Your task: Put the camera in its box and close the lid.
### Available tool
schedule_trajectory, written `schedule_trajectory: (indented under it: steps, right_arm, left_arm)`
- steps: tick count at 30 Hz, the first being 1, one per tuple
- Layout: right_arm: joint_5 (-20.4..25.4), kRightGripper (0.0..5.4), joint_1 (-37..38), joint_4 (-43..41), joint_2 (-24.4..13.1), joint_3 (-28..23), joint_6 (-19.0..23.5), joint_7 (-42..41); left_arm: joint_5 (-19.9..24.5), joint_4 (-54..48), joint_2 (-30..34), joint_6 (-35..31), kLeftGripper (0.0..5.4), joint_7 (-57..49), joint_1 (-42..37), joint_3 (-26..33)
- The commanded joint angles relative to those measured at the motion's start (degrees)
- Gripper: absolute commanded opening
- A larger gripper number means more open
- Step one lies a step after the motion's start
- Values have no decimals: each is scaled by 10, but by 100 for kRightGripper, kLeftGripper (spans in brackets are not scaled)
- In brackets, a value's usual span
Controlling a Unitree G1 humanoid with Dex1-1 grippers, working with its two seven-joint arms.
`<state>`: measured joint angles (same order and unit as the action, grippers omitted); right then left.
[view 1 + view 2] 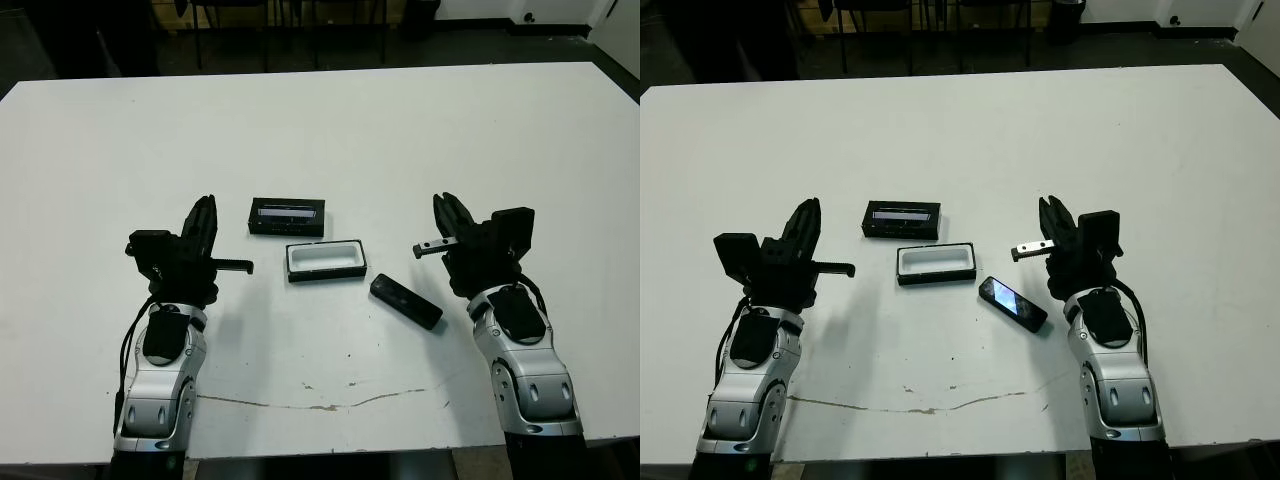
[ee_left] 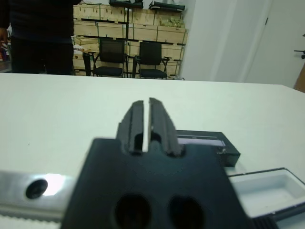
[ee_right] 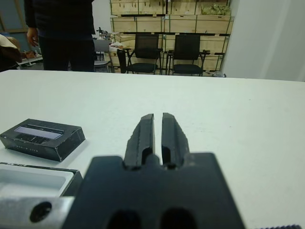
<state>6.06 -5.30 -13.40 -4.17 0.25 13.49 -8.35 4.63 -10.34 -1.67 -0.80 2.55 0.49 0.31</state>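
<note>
left gripper: fingers pressed together, holding nothing.
lid: lay to its right, slightly ahead.
box: open, between both grippers.
camera: near right gripper's inner side; judged rigid, light, slick; grasp mid-bar across width.
right gripper: fingers together, holding nothing.

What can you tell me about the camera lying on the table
The camera is a slim black bar with rounded ends, its top face slightly glossy. It lies flat and diagonal on the white table, outside the open box, just off that box's corner toward the right gripper. Nothing holds or covers it.
</note>
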Motion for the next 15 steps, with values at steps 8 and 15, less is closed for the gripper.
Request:
schedule_trajectory:
  steps: [8,15]
  right_arm:
    - [4,0,2,18,-20,-2,-3,-26]
    - [68,0,4,-9,-100,-34,24,-136]
  left_arm:
    - [-4,10,2,-10,1,-5,0,1]
    - [-2,12,1,1,1,-3,6,2]
